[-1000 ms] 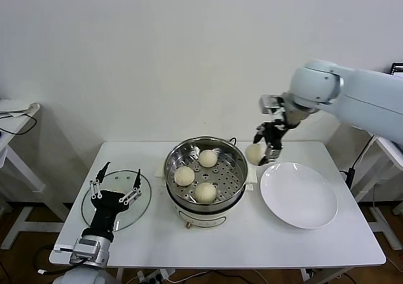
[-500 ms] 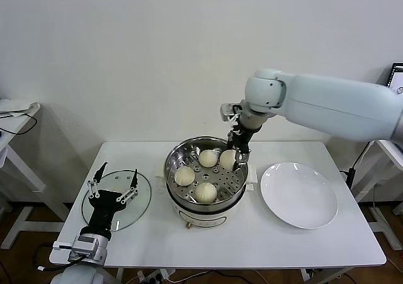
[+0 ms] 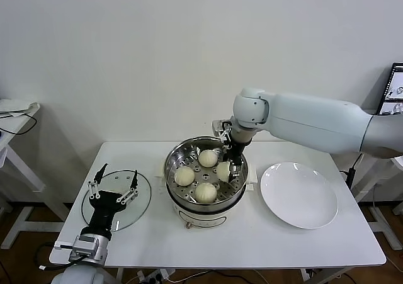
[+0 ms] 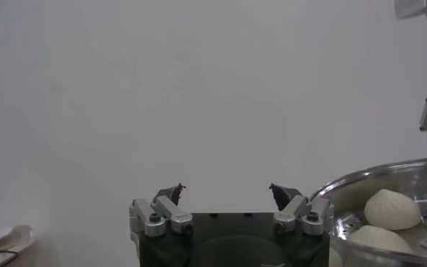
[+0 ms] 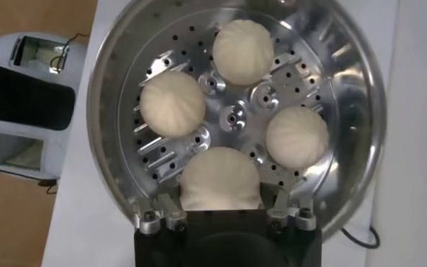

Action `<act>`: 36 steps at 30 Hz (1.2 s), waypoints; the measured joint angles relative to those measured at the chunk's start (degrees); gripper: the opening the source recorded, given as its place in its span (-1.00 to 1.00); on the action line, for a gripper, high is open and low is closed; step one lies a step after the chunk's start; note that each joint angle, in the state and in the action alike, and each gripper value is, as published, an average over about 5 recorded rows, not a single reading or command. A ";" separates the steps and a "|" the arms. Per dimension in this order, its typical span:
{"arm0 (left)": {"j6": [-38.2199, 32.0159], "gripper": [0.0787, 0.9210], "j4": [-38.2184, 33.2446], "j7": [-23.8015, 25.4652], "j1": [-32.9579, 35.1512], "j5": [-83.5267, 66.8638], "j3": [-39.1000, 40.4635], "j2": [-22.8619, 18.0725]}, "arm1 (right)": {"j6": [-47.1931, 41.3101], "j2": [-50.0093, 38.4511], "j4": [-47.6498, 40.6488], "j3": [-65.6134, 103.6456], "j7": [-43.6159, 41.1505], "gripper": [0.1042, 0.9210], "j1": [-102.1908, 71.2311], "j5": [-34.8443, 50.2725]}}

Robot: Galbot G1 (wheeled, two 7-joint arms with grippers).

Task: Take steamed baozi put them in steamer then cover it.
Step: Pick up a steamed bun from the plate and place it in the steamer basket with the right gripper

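— Where is the right pincer?

— Inside the steamer, reaching down from above on the side toward the plate. It is clamped on a bun, one finger on each side of it.

— And the other buns?

— Three buns sit on the perforated tray: one at the back, one toward the lid's side, one at the front. In the right wrist view all four show in a ring around the tray's centre, the held bun nearest the camera. They are round, so no long axis; whether the held one's pinched top faces up I cannot tell.

— How does the steamer stand?

— Upright near the middle of the counter, open mouth up, on its white base.

— The lid?

— The glass lid lies flat on the counter to the steamer's left, well apart from it.

— And the left pincer?

— It hangs over the lid with its fingers spread wide, holding nothing. The left wrist view shows the two tips apart, with the steamer's rim off to one side.

— The plate?

— It lies flat on the counter, just beside the steamer on the right.
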 measured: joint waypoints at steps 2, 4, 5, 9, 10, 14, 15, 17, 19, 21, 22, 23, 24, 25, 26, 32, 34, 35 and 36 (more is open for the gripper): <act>-0.02 0.77 0.00 0.00 0.04 0.00 -0.02 0.01 | -0.03 0.19 -0.33 0.19 -0.02 0.50 -0.60 -0.48; -0.03 0.77 0.00 0.00 0.06 0.00 0.01 -0.01 | -0.06 0.39 -0.63 0.40 -0.05 0.50 -1.14 -0.93; -0.03 0.77 -0.01 0.00 0.07 0.00 0.03 -0.02 | -0.08 0.48 -0.79 0.53 -0.07 0.50 -1.40 -1.15; -0.04 0.77 -0.06 0.01 0.15 0.00 0.08 -0.06 | -0.09 0.58 -1.26 1.09 -0.18 0.50 -2.38 -2.11; -0.04 0.77 -0.07 0.01 0.17 0.00 0.07 -0.06 | -0.10 0.56 -1.37 1.24 -0.20 0.50 -2.59 -2.33; -0.06 0.77 -0.08 0.01 0.18 0.00 0.06 -0.05 | -0.11 0.44 -1.71 1.63 -0.29 0.50 -2.97 -2.98; -0.06 0.77 -0.08 0.01 0.16 0.00 0.08 -0.06 | -0.11 0.43 -1.74 1.66 -0.31 0.50 -3.04 -3.11; -0.06 0.77 -0.08 0.01 0.13 0.02 0.18 -0.13 | -0.12 0.45 -1.79 1.78 -0.34 0.50 -3.25 -3.34; -0.06 0.77 -0.09 0.01 0.11 0.04 0.31 -0.19 | -0.13 0.47 -1.83 1.94 -0.33 0.50 -3.53 -3.51; -0.06 0.77 -0.08 0.00 0.12 0.08 0.39 -0.22 | -0.13 0.47 -1.87 2.14 -0.30 0.54 -3.80 -3.58; -0.06 0.77 -0.07 0.00 0.12 0.09 0.41 -0.23 | -0.13 0.44 -1.89 2.24 -0.28 0.58 -3.92 -3.60; -0.06 0.77 -0.06 0.00 0.12 0.11 0.42 -0.24 | -0.12 0.38 -1.90 2.36 -0.27 0.62 -4.01 -3.59; -0.06 0.77 -0.04 0.00 0.13 0.12 0.42 -0.24 | -0.12 0.30 -1.91 2.51 -0.29 0.66 -4.08 -3.58; -0.06 0.77 -0.01 0.00 0.14 0.14 0.42 -0.24 | -0.10 0.20 -1.89 2.66 -0.32 0.70 -4.12 -3.55; -0.06 0.77 0.01 0.00 0.16 0.15 0.42 -0.24 | -0.06 0.07 -1.83 2.82 -0.37 0.73 -4.11 -3.49; -0.02 0.77 0.01 0.08 0.26 0.20 0.32 -0.17 | 0.67 -1.63 -1.00 4.39 -1.35 0.76 -3.06 -2.68; 0.05 0.77 -0.05 0.22 0.31 0.21 0.24 -0.14 | 0.99 -2.68 -0.61 5.16 -1.85 0.76 -2.48 -2.20; 0.12 0.77 -0.09 0.32 0.33 0.21 0.18 -0.13 | 1.15 -3.32 -0.41 5.63 -2.12 0.76 -2.20 -1.93; 0.22 0.77 -0.12 0.44 0.33 0.20 0.12 -0.14 | 1.32 -4.04 -0.18 6.18 -2.37 0.76 -1.95 -1.63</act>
